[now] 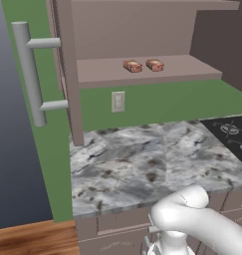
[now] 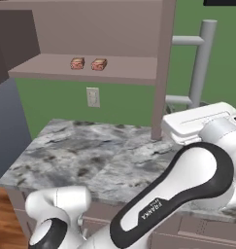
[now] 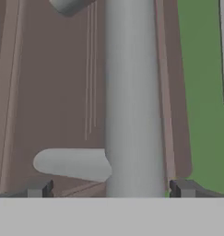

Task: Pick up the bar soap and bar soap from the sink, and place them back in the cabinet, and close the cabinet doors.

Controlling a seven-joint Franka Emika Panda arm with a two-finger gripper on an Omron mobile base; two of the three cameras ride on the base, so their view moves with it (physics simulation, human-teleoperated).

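Observation:
Two reddish-orange bar soaps (image 1: 133, 65) (image 1: 155, 64) lie side by side on the open cabinet's inner shelf (image 1: 182, 67); the right base view shows them too (image 2: 77, 63) (image 2: 98, 64). Both cabinet doors stand swung out. The left door (image 1: 67, 74) carries its grey bar handle (image 1: 30, 74). Over on the right, the other door (image 2: 163, 73) has its handle (image 2: 202, 63) just above my hand. In the hand view my gripper (image 3: 111, 189) is open, with that handle (image 3: 134, 92) between the fingertips and a gap on each side. The sink is out of view.
A grey marbled counter (image 1: 142, 164) runs below the cabinet, with low mauve-brown drawer fronts (image 1: 117, 224) under it. The black stovetop (image 1: 232, 132) sits at its right end. A wall outlet (image 1: 118, 101) is on the green wall beneath the shelf.

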